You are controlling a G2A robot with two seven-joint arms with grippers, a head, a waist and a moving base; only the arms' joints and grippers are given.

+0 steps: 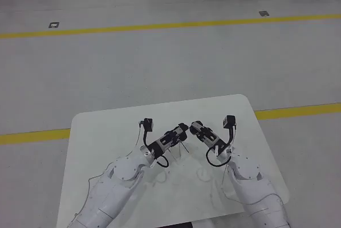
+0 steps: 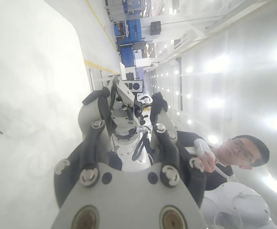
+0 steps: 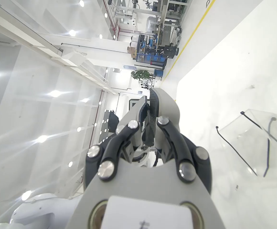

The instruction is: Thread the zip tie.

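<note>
Left claw (image 2: 130, 97): half open, gripping nothing.
Right claw (image 3: 149, 107): clenched; a thin black tie visible in it.
Zip ties (image 3: 236, 152): black, the others lying at a clear tray (image 3: 231, 123) on the counter (image 3: 224, 72).
Handling: probably light, springy and slick; pinch near the head.

Nothing is reading clearly anywhere; a white label (image 3: 144, 212) on the right wrist's mount is carrying a dark mark that the edge is cutting off, too partial to make out; a small dark sign (image 2: 136, 51) far off in the hall is showing one pale character, too small to tell.
</note>
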